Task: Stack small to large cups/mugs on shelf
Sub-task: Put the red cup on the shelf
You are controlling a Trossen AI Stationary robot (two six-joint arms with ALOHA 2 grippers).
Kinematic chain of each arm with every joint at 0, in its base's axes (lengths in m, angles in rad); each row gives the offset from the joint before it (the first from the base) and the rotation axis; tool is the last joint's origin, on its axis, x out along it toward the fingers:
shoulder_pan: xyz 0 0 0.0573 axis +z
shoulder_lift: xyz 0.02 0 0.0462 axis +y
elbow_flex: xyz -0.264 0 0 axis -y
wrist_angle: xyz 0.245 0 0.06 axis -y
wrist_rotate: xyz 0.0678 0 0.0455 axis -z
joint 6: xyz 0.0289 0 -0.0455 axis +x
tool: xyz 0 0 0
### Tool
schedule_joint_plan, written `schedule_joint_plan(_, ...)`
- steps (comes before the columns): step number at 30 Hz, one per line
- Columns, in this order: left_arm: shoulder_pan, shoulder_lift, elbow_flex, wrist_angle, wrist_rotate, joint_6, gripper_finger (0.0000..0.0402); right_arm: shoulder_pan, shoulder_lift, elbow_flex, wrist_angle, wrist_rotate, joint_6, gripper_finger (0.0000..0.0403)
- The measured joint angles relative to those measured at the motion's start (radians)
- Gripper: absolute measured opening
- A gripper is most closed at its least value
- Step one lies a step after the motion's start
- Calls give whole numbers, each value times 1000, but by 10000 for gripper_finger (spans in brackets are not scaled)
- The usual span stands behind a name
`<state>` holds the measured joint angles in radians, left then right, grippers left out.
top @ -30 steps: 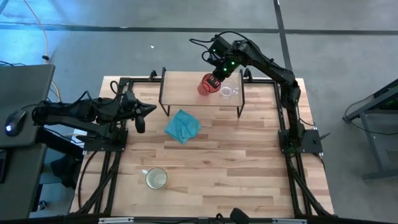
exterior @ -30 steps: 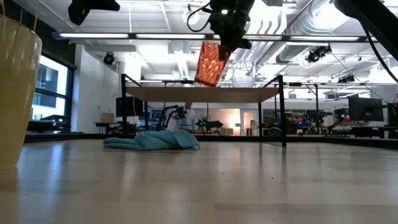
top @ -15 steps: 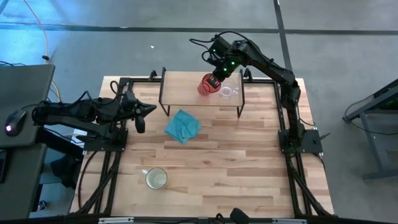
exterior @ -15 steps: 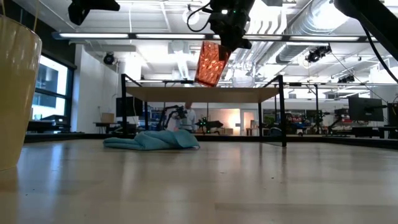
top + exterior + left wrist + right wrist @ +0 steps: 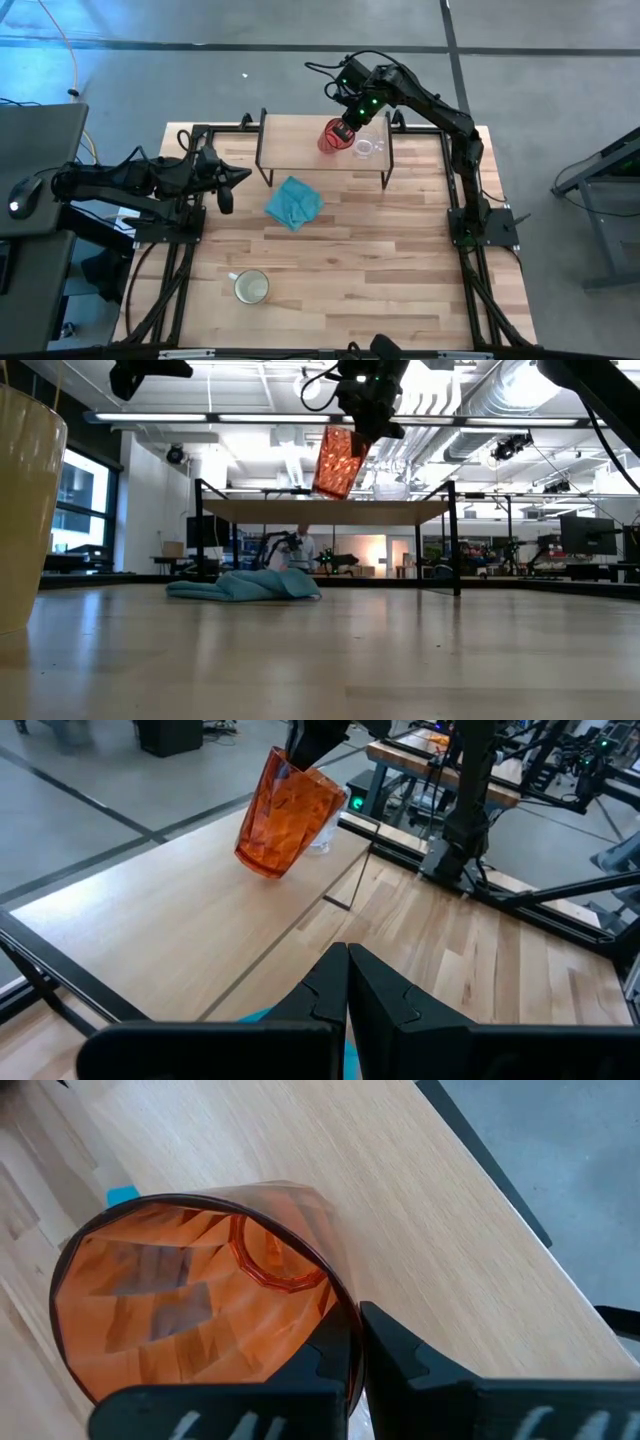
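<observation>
Nothing has moved: the right gripper (image 5: 343, 131) still pinches the tilted red tumbler (image 5: 331, 136) above the shelf (image 5: 295, 140).

No legible text, label, brand, number or sign anywhere.
</observation>
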<state>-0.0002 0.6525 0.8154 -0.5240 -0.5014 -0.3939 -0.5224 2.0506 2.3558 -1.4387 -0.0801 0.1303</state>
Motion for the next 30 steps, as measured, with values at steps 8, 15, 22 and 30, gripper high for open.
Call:
schedule_joint_plan(8,0,0,0,1,11,-1,1,-1,0,0,0,0,1,1)
schedule_joint_plan(15,0,0,0,2,11,-4,1,-1,0,0,-22,2,1,1)
schedule_joint_plan(22,0,0,0,4,11,-4,1,-2,0,0,-26,5,1,1)
schedule_joint_plan(30,0,0,0,4,19,-5,1,-2,0,0,-25,5,0,1)
